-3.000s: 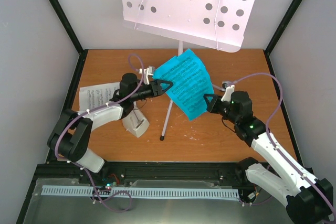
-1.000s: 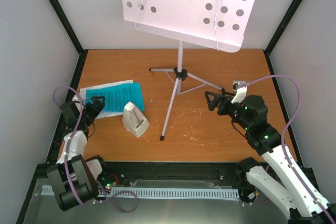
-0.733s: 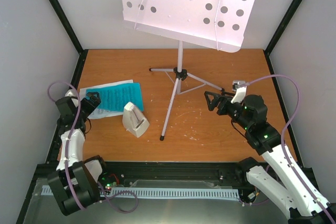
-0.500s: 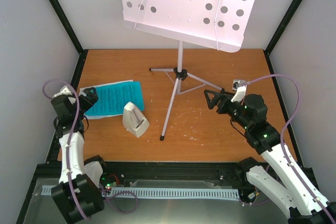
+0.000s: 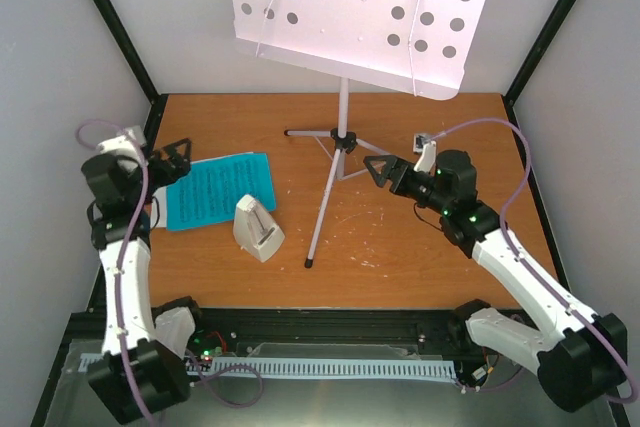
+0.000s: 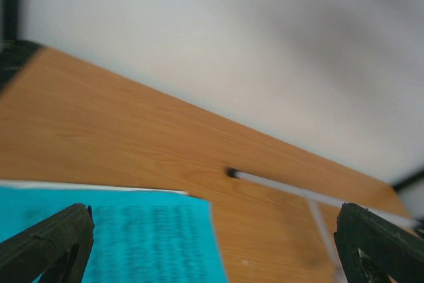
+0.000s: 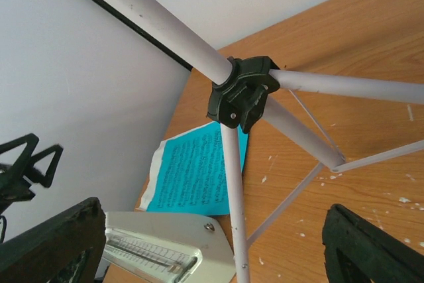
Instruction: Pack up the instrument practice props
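The music stand's perforated white desk (image 5: 350, 7) stands high on a pole above the black tripod hub (image 5: 343, 139). A blue sheet-music page (image 5: 220, 190) lies flat at the left on a white page whose edge (image 7: 154, 170) shows. The white metronome (image 5: 258, 228) stands just right of the pages. My left gripper (image 5: 172, 159) is open and empty above the pages' left end; the blue sheet (image 6: 119, 236) lies under it. My right gripper (image 5: 381, 171) is open just right of the hub (image 7: 242, 91), with the tripod legs beyond its jaws, untouched.
Thin white tripod legs (image 5: 320, 212) spread over the middle of the wooden table (image 5: 440, 267). Grey walls with black frame posts (image 5: 150, 107) close in the back and sides. The stand's desk overhangs the table's far half.
The blue sheet, held up by the left gripper three seconds ago, now lies on the white page. The left arm drew back and up to the left. The right gripper moved left to the hub.
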Action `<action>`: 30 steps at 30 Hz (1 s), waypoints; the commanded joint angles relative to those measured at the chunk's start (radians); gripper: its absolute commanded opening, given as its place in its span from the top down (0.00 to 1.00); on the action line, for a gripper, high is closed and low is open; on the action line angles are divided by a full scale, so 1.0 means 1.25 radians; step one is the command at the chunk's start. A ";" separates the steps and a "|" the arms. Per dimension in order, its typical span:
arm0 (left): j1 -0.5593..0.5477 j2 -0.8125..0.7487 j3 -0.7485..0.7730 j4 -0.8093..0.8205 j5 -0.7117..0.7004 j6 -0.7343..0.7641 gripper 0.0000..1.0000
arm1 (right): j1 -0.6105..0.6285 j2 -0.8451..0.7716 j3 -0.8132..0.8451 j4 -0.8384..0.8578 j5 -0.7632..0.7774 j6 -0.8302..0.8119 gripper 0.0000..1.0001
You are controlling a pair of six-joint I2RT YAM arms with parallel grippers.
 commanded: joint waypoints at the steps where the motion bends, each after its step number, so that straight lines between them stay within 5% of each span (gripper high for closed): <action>1: -0.134 0.093 0.112 0.002 0.176 0.049 0.00 | -0.003 0.054 0.049 0.064 -0.036 0.035 0.14; 7: -0.325 0.176 0.142 0.139 0.187 -0.002 0.01 | -0.004 0.187 0.135 0.052 -0.049 0.011 0.18; 13: -0.354 0.189 0.150 0.163 0.183 -0.006 0.01 | -0.004 0.268 0.159 0.071 -0.074 0.009 0.22; 17: -0.443 0.241 0.147 0.241 0.160 -0.032 0.01 | -0.004 0.303 0.181 0.080 -0.077 0.008 0.35; 30: -0.666 0.450 0.229 0.298 0.034 -0.040 0.18 | -0.015 0.382 0.226 0.089 -0.087 -0.028 0.54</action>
